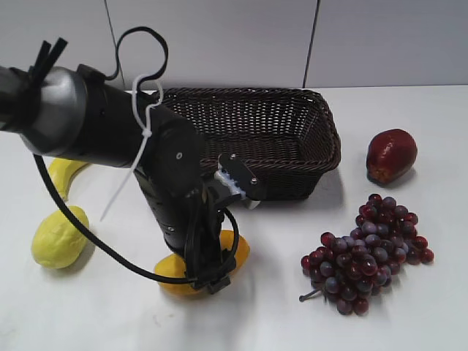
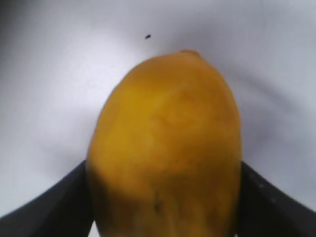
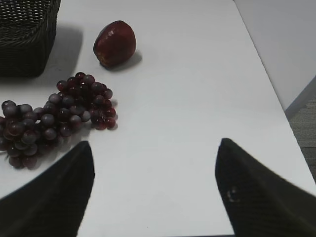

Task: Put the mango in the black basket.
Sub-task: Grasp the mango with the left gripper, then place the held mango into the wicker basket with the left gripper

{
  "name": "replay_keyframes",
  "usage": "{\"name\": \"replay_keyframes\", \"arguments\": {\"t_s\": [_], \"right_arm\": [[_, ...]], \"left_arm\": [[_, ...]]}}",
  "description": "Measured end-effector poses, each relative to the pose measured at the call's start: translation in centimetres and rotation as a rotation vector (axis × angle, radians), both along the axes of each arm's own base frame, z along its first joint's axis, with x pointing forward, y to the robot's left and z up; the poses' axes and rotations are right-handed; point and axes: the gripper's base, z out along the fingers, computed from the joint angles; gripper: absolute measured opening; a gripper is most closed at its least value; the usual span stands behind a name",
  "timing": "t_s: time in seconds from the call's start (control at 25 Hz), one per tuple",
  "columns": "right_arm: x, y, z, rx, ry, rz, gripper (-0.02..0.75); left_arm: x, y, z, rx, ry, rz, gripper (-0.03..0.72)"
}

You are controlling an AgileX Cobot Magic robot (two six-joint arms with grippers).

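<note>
White tabletop (image 1: 292,322) runs under everything you see, with a pale panelled wall (image 1: 219,36) behind it. Take the black basket (image 1: 252,139) as your landmark: it sits at the back of the table, its woven inside showing nothing that you can make out from the exterior view.

Your left arm (image 1: 110,128) comes in from the left of the basket and bends down in front of it, a white cable tie (image 1: 142,139) and a black cable looped around it. Well to the right and in front of the basket lies a bunch of dark red grapes (image 1: 369,252). Right of the basket, apart from it, rests a dark red fruit (image 1: 391,155).

The mango (image 2: 165,148) lies on the table just in front of the basket's left half, not inside it. Left of the basket, partly behind the arm, you have a banana (image 1: 62,175), and further forward on that side a pale yellow bumpy fruit (image 1: 58,238).

Your left gripper (image 1: 212,263) is down over the mango. In the left wrist view its fingers (image 2: 54,207) flank the fruit closely on both sides, but you cannot tell whether they press on it. Your right gripper (image 3: 153,197) hangs wide open over bare table, right of the basket and past the grapes, holding nothing.
</note>
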Motion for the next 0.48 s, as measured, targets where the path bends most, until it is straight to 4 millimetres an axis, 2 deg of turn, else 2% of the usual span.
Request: {"name": "replay_keyframes", "arguments": {"t_s": [0.04,0.12,0.24,0.36,0.48], "right_arm": [[0.0,0.0,0.0,0.0,0.0,0.0,0.589],[0.0,0.0,0.0,0.0,0.0,0.0,0.589],[0.0,0.0,0.0,0.0,0.0,0.0,0.589],[0.0,0.0,0.0,0.0,0.0,0.0,0.589],[0.0,0.0,0.0,0.0,0.0,0.0,0.589]], "left_arm": [[0.0,0.0,0.0,0.002,0.002,0.0,0.565],[-0.1,0.1,0.1,0.011,0.011,-0.002,0.56],[0.0,-0.1,1.3,0.042,0.047,-0.009,0.56],[0.5,-0.8,4.3,0.038,0.049,-0.018,0.56],[1.7,-2.0,8.7,-0.034,-0.028,-0.026,0.56]]}}
